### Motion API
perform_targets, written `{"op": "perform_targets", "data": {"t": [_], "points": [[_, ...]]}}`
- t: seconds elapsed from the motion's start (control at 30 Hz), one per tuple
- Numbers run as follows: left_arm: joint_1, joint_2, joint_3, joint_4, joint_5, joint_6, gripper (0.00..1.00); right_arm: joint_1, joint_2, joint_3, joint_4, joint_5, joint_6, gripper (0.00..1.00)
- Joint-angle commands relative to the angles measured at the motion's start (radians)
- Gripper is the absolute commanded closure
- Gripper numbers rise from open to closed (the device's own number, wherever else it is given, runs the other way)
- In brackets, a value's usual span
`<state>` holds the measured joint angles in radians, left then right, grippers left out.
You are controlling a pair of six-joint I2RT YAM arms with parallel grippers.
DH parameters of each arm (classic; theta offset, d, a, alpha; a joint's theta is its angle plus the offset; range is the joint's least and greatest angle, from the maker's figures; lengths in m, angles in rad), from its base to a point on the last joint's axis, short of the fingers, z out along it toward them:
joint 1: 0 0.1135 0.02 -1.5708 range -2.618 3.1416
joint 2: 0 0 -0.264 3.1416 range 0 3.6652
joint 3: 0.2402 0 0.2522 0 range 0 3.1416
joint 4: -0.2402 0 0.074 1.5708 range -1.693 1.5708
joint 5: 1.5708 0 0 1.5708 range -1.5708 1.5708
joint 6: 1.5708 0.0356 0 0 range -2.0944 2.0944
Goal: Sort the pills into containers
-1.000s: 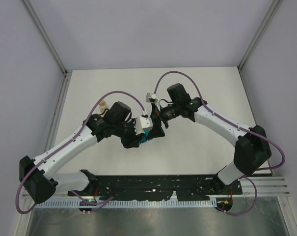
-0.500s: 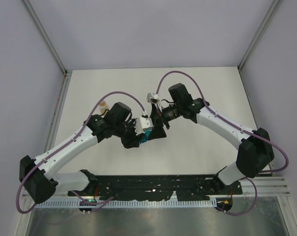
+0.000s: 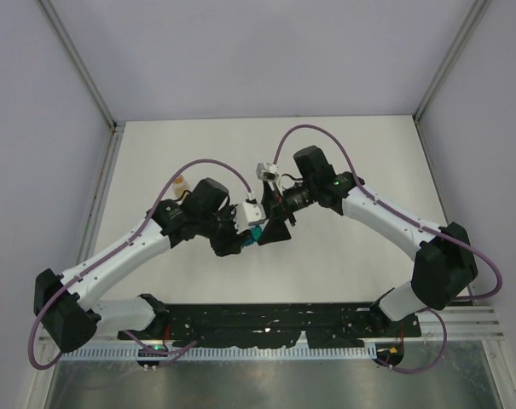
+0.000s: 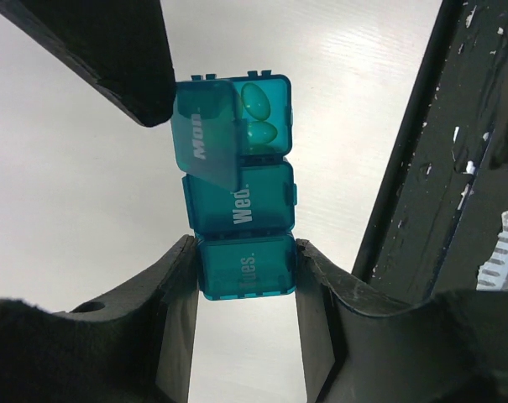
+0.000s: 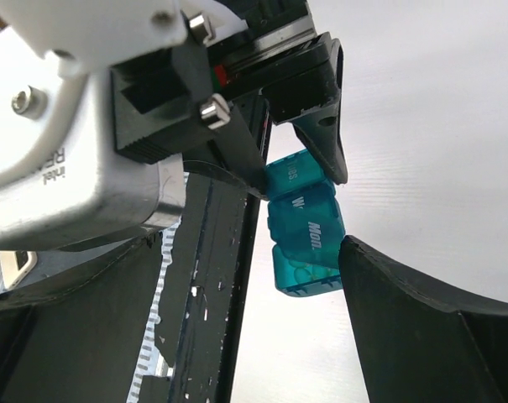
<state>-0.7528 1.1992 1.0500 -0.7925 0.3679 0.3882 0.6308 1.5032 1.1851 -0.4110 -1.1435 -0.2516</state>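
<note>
The left claw point(image 4: 245, 246) clamps the Tues end of a teal-blue plastic three-compartment strip point(image 4: 241, 206); the right claw point(image 3: 270, 223) gapes at its Mon end, oval pills point(image 4: 258, 113) inside.

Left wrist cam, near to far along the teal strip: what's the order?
Tues compartment, clamped in the left tool → Wed compartment, lid shut → Mon compartment, lid ajar, pills inside.
</note>
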Motion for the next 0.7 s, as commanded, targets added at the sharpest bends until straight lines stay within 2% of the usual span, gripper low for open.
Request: {"op": "perform_targets", "data": {"t": [0.0, 0.67], "points": [[-0.003, 0.006, 0.010, 0.065, -0.050, -0.026, 1.00, -0.002, -0.034, -0.010, 0.046, -0.056, 0.025, 0.11], [0.013, -0.024, 0.007, 0.090, -0.081, -0.057, 1.00, -0.011, 0.000, -0.041, 0.055, -0.033, 0.021, 0.16]]}}
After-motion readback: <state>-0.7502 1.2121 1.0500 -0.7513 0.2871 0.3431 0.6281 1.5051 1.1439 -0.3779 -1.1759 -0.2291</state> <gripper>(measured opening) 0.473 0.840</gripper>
